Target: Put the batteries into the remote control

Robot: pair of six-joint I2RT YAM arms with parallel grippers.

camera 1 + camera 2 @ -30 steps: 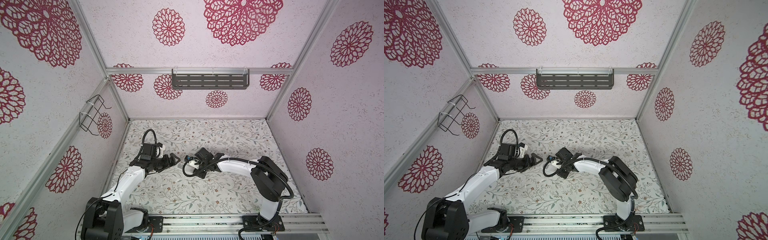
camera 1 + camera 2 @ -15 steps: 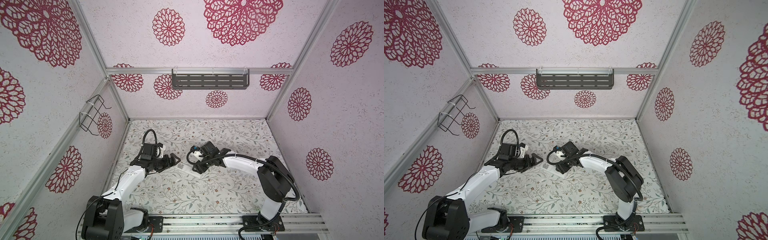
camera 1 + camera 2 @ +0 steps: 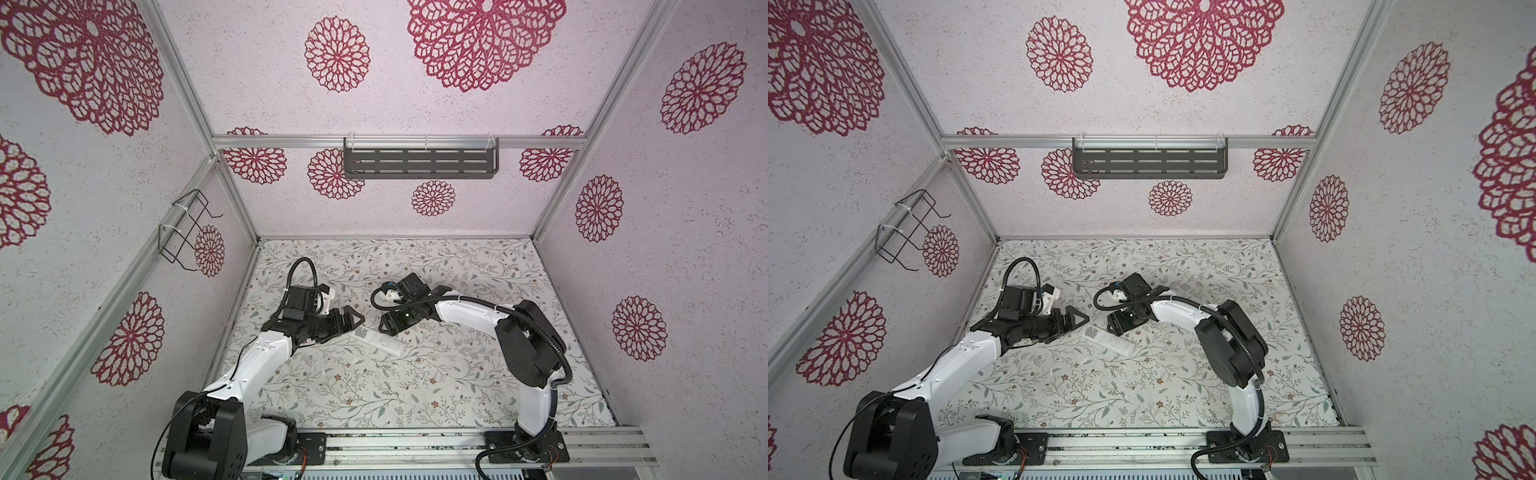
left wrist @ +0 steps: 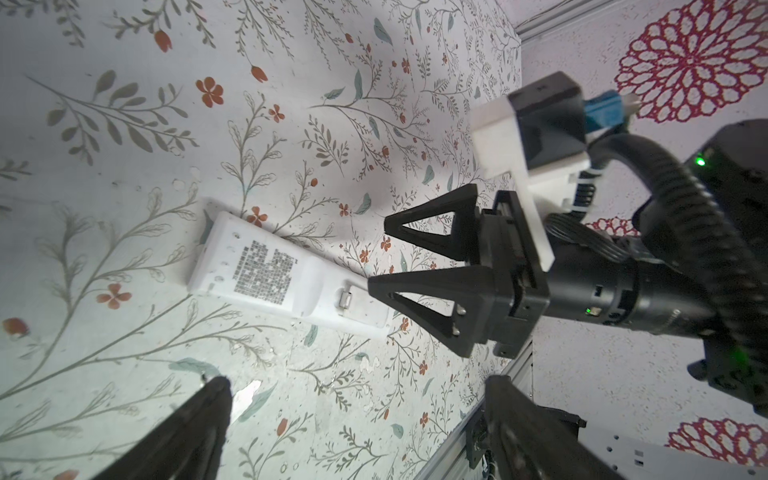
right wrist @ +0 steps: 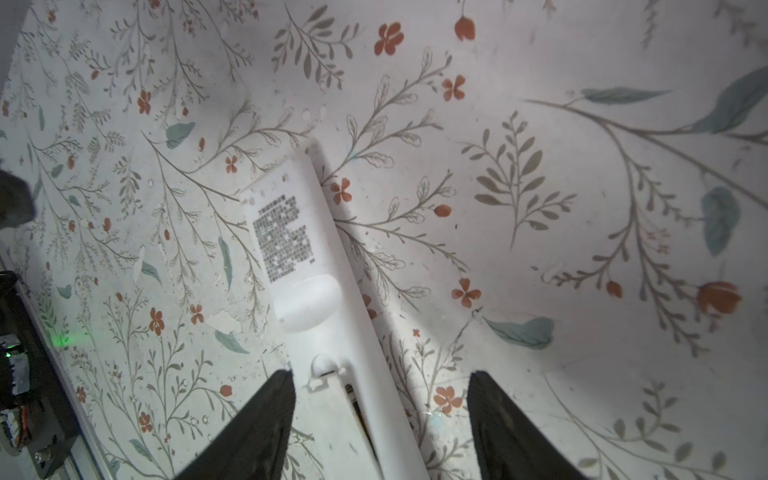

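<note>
The remote control (image 3: 379,341) (image 3: 1109,340) lies back-up and slantwise on the floral table, its printed label (image 4: 264,270) and battery cover latch (image 5: 328,374) showing. A dark slit runs along the cover's edge. My right gripper (image 5: 380,378) (image 3: 388,327) hovers open over the cover end, its fingers astride the remote control (image 5: 307,249) without clamping it. My left gripper (image 4: 357,386) (image 3: 351,326) stands wide open and empty just left of the label end. In the left wrist view, the right gripper (image 4: 376,257) points at the remote control (image 4: 316,291). The batteries are out of view.
A dark slotted shelf (image 3: 419,163) hangs on the back wall and a wire basket (image 3: 187,230) on the left wall. An aluminium rail (image 3: 415,444) carrying both arm bases runs along the front edge. Small white flecks (image 3: 324,371) lie on the table.
My right gripper's jaws have widened and its wrist has risen a little over the remote control, which now shows on the table. The left arm has barely moved.
</note>
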